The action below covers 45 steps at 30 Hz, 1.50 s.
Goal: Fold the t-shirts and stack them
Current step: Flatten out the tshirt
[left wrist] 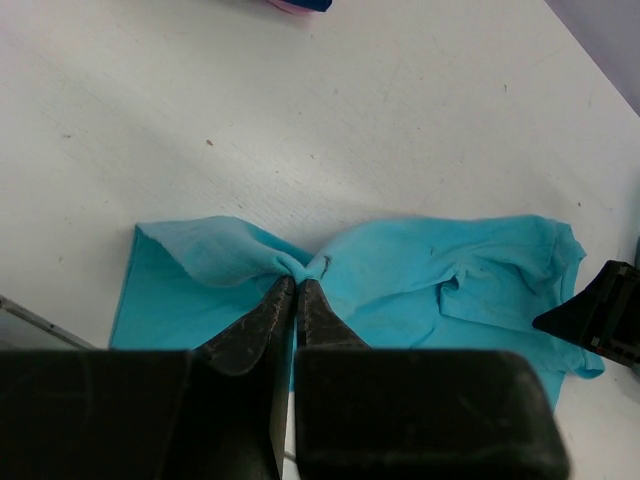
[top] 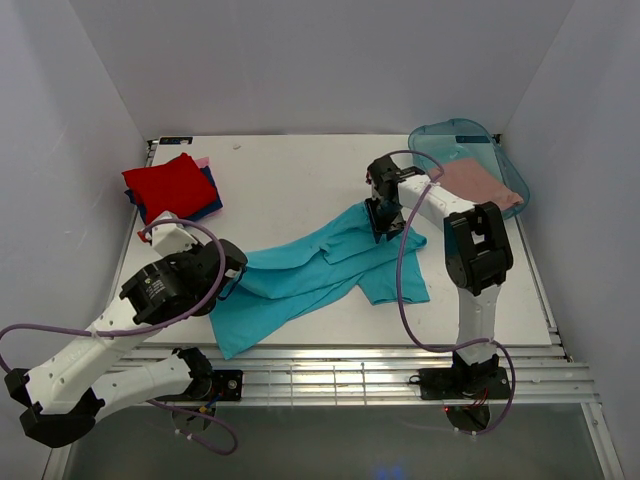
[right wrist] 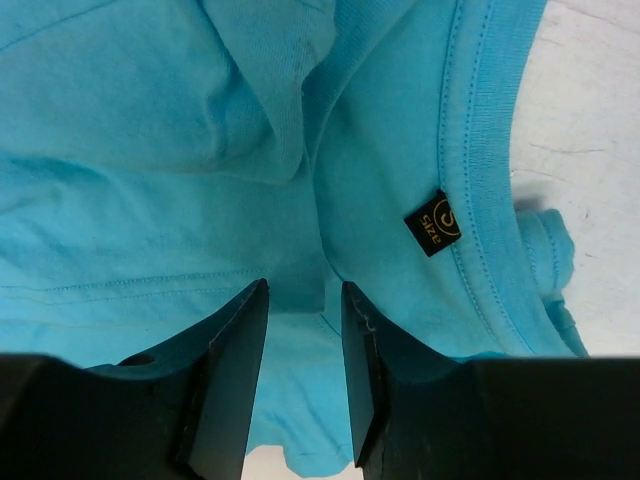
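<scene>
We are holding the large teal cloth t-shirt [top: 310, 275], which is lying diagonally on the white table [top: 290, 170].
The left gripper [left wrist: 300, 282] is pinching a bunched edge, jaws closed on the cloth. The right gripper [right wrist: 305, 295] is sitting by the collar's black size label [right wrist: 433, 222], cloth in its gap; it is not clamping yet. The red t-shirt [top: 170, 183] is topping the far-left pile, and the dusty-pink t-shirt [top: 480, 182] is lying in the translucent teal plastic tub [top: 450, 135].

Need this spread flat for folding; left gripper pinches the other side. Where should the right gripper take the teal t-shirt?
Probably the stitched hem fold near the size label, from straight above: the teal t-shirt is crumpled, its left end held up by the left gripper, and that fold sits between the open right gripper's fingertips.
</scene>
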{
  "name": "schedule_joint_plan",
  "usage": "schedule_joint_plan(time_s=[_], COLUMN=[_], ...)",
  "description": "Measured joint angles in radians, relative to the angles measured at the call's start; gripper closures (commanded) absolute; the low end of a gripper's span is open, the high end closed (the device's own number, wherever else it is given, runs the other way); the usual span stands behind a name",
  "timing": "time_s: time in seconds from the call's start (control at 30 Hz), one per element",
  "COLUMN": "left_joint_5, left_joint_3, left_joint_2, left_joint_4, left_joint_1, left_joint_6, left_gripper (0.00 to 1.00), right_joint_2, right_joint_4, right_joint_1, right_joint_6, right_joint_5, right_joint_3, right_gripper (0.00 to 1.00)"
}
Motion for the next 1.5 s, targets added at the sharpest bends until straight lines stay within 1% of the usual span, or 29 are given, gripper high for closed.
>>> schedule_joint_plan(time_s=[0.27, 0.37, 0.4, 0.43, 0.6, 0.67, 0.73, 0.77, 0.83, 0.87, 0.93, 1.07, 1.13, 1.2, 1.23, 1.3, 1.37, 1.43, 1.5], left_joint_5=[-0.019, -0.024, -0.025, -0.025, -0.024, -0.023, -0.021, -0.021, -0.017, -0.011, -0.004, 0.008, 0.023, 0.048, 0.063, 0.102, 0.156, 0.218, 0.28], left_joint_3=[0.002, 0.003, 0.003, 0.003, 0.002, 0.002, 0.006, 0.017, 0.066, 0.115, 0.251, 0.641, 0.835, 0.942, 0.958, 0.934, 0.823, 0.743, 0.714], left_joint_2=[-0.002, -0.006, -0.007, -0.008, -0.013, -0.012, 0.0, 0.015, 0.06, 0.097, 0.201, 0.452, 0.552, 0.588, 0.581, 0.537, 0.434, 0.345, 0.269], left_joint_4=[-0.005, -0.005, -0.005, -0.005, -0.005, -0.007, -0.003, 0.009, 0.042, 0.071, 0.138, 0.227, 0.265, 0.3, 0.312, 0.333, 0.376, 0.394, 0.403], left_joint_1=[0.0, 0.0, 0.0, 0.0, 0.0, 0.0, 0.0, 0.0, 0.0, 0.0, 0.0, 0.0, 0.0, 0.0, 0.0, 0.0, 0.0, 0.0, 0.0], left_joint_6=[0.0, -0.001, -0.001, -0.002, -0.014, -0.011, 0.026, 0.055, 0.156, 0.228, 0.37, 0.632, 0.737, 0.803, 0.824, 0.839, 0.842, 0.832, 0.811], left_gripper=[0.84, 0.83, 0.84, 0.84, 0.84, 0.86, 0.89, 0.93, 0.98, 1.0, 1.0, 1.0, 1.0, 1.0, 1.0, 1.0, 1.0, 1.0, 1.0], right_joint_2=[0.037, 0.038, 0.038, 0.038, 0.035, 0.027, 0.006, -0.014, -0.052, -0.078, -0.158, -0.362, -0.484, -0.628, -0.703, -0.832, -0.953, -1.02, -1.027], right_joint_4=[0.001, 0.005, 0.006, 0.007, 0.005, -0.014, -0.055, -0.084, -0.146, -0.168, -0.177, -0.217, -0.215, -0.203, -0.198, -0.182, -0.175, -0.18, -0.182], right_joint_1=[0.0, 0.0, 0.0, 0.0, 0.0, 0.0, 0.0, 0.0, 0.0, 0.0, 0.0, 0.0, 0.0, 0.0, 0.0, 0.0, 0.001, 0.001, 0.001], right_joint_6=[-0.001, -0.006, -0.006, -0.008, -0.003, -0.003, -0.005, -0.009, -0.018, -0.023, -0.026, -0.021, -0.018, -0.017, -0.017, -0.016, -0.014, -0.013, -0.009], right_joint_5=[-0.008, -0.008, -0.009, -0.009, 0.003, 0.019, 0.042, 0.06, 0.086, 0.104, 0.13, 0.184, 0.203, 0.208, 0.204, 0.195, 0.18, 0.163, 0.146], right_joint_3=[0.0, 0.0, 0.0, 0.0, 0.001, 0.012, 0.051, 0.09, 0.192, 0.263, 0.385, 0.609, 0.668, 0.651, 0.625, 0.565, 0.517, 0.544, 0.616], right_gripper=[0.63, 0.79, 0.91, 0.92, 0.92, 0.92, 0.92, 0.92, 0.92, 0.92, 0.92, 0.92, 0.92, 0.92, 0.92, 0.92, 0.92, 0.92, 0.92])
